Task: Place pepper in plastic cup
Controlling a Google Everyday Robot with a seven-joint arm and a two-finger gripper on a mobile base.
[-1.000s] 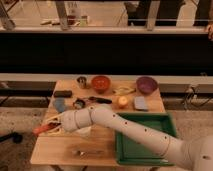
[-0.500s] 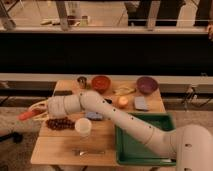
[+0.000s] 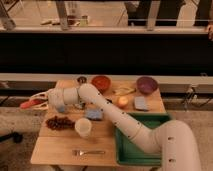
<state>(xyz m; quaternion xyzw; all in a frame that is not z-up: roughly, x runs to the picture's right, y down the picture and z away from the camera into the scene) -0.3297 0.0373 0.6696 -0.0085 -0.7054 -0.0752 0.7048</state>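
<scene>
Since the earlier frames the gripper [image 3: 33, 102] has been raised and carried further left, past the left edge of the wooden table [image 3: 55, 150]. Its fingers are seen closed round the pepper [image 3: 26, 105], which is held in the air beyond that edge. The pepper is thus secured but taken away from the plastic cup [image 3: 83, 127], set upright just right of the grapes [image 3: 60, 122]; a swing back right is judged necessary. A dark wall [image 3: 110, 52] is seen behind.
</scene>
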